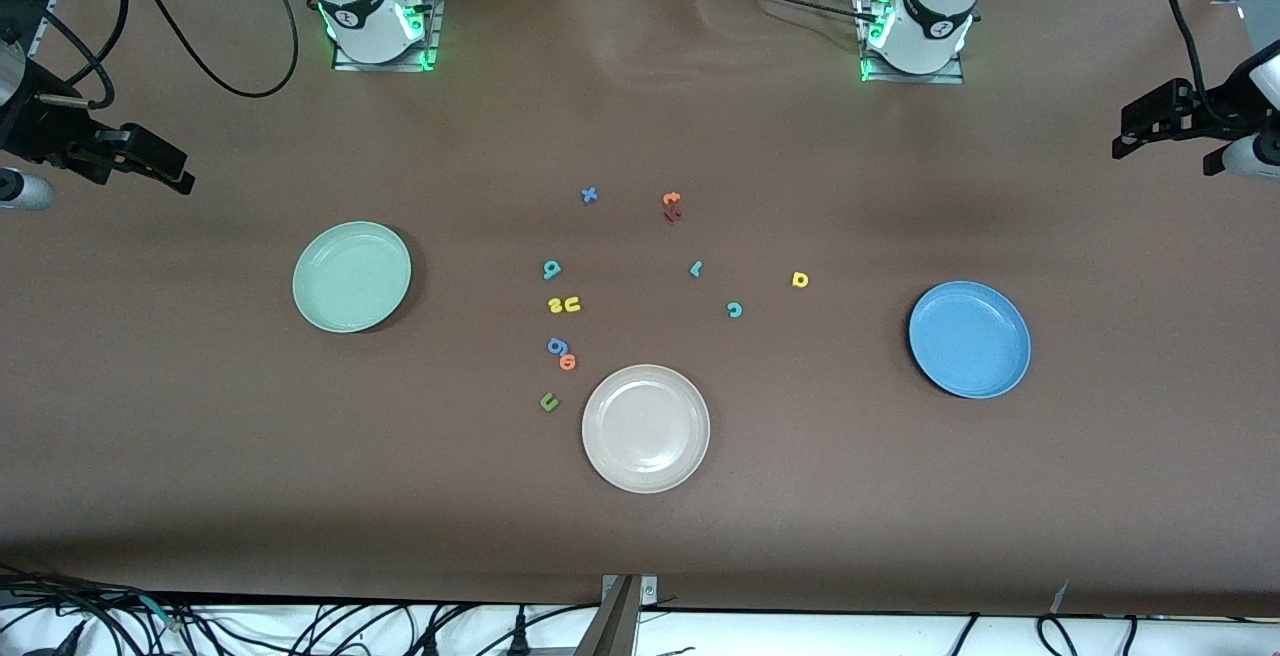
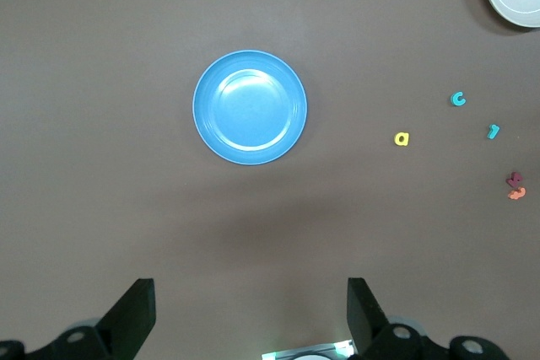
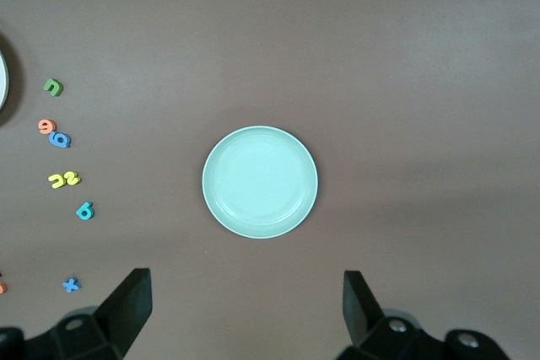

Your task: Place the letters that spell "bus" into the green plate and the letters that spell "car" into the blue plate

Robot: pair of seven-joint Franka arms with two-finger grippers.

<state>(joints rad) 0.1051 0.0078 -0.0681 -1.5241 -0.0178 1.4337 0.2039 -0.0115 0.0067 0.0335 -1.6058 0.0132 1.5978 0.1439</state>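
Observation:
The green plate lies toward the right arm's end, the blue plate toward the left arm's end; neither holds anything. Between them lie the teal b, yellow s touching yellow u, teal r, teal c and yellow a. My right gripper hangs open high over its end of the table. My left gripper hangs open high over its own end.
A beige plate lies nearest the front camera, mid-table. Beside it are a dark green u, orange e and blue g. Nearer the bases lie a blue x, an orange t and a dark red letter.

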